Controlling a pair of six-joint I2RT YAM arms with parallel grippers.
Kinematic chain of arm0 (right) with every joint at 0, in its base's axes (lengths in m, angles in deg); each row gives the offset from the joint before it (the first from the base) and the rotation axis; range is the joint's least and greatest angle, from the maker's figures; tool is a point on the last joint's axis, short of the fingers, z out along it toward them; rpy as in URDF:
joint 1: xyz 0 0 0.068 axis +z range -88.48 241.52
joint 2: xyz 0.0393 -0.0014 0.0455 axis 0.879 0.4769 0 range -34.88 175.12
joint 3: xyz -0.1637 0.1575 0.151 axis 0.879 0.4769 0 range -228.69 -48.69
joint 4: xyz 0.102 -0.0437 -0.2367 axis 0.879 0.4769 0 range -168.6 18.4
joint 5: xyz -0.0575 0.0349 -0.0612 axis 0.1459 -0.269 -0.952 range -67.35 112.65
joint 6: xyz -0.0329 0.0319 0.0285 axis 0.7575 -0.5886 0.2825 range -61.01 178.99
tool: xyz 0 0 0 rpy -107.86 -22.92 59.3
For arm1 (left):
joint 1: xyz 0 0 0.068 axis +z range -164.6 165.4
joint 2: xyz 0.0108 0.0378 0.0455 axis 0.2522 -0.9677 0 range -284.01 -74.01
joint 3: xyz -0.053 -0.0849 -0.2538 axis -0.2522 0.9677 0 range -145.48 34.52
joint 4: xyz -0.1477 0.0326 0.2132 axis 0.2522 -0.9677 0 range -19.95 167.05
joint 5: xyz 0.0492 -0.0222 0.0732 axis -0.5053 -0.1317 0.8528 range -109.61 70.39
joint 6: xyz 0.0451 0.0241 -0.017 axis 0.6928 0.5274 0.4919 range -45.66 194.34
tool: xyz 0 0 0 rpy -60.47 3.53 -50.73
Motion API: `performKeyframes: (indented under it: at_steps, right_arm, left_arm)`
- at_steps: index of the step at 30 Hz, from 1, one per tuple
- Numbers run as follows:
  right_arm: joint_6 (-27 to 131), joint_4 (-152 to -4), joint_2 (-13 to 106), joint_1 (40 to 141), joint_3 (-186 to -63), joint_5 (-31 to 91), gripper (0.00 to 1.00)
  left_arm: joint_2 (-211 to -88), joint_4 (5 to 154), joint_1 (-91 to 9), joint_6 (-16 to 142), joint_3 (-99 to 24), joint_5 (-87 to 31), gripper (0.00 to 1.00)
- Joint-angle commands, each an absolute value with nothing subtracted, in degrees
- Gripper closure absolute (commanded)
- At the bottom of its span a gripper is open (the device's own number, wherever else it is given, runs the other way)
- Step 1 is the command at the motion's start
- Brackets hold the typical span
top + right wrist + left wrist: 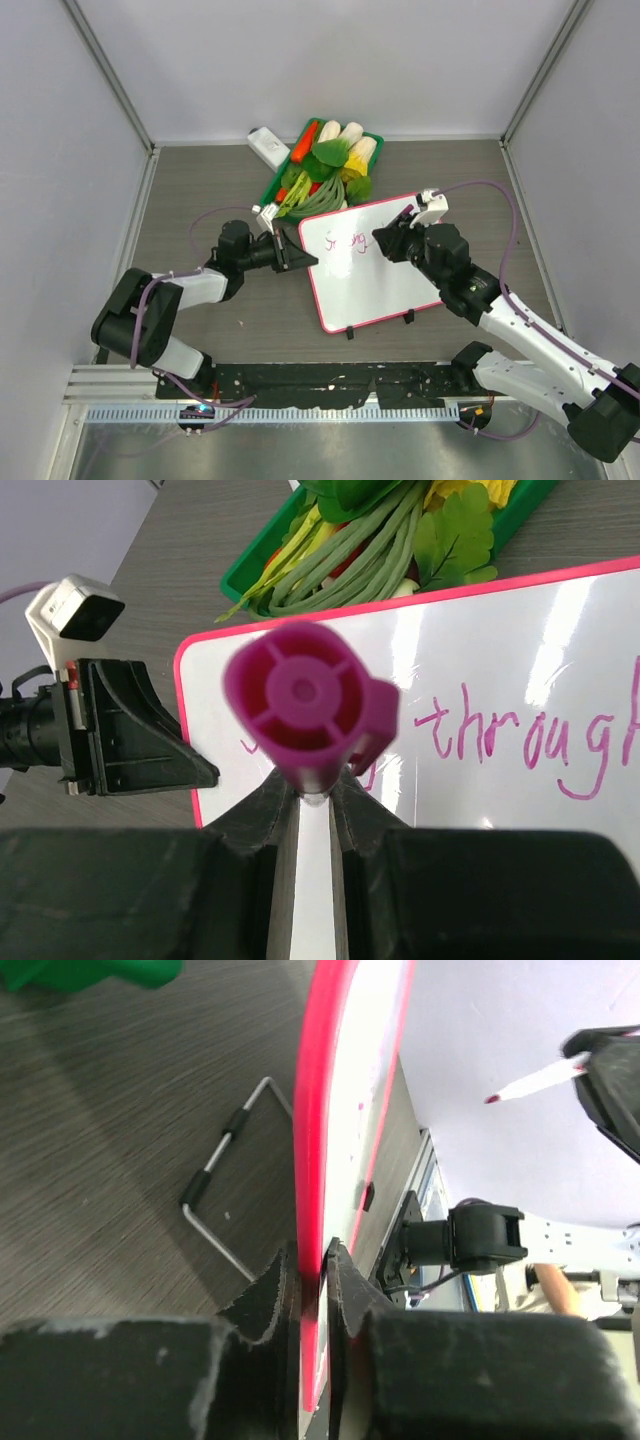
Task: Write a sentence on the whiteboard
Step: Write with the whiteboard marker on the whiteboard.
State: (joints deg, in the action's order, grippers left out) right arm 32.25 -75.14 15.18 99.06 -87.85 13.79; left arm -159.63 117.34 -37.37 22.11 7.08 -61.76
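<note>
While our left gripper point(322, 1260) clamps the edge of the flat white, pink-rimmed whiteboard point(370, 290), our right gripper point(315, 790) grasps a thick magenta marker point(310, 705) over it. The thin magenta handwritten sentence point(500, 742) runs to that gripper's right, and the tip seems hidden.

Left hand point(308, 262) and right hand point(384, 240) both pinched tight — arms angled inward, facing each other.

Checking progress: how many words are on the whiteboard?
2 on the whiteboard: one near its left edge; "through" to its right, past the marker. More may be hidden under the right gripper.
</note>
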Motion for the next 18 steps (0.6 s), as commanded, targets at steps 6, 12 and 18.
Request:
performKeyframes:
  at_steps: [6,12,18]
  right_arm:
    - [32.7,-80.1,17.3,101.3,-88.9,12.7,0.99]
    - [33.2,-82.8,20.1,105.5,-89.9,10.4,0.99]
    - [33.5,-87.7,23.8,110.0,-89.3,7.1,0.99]
  left_arm:
    - [-151.4,91.8,-36.2,39.9,-1.1,-57.8,1.0]
    - [-152.4,88.7,-33.9,40.2,-0.5,-58.3,1.0]
    - [-155.3,85.1,-33.3,40.9,-2.2,-58.4,1.0]
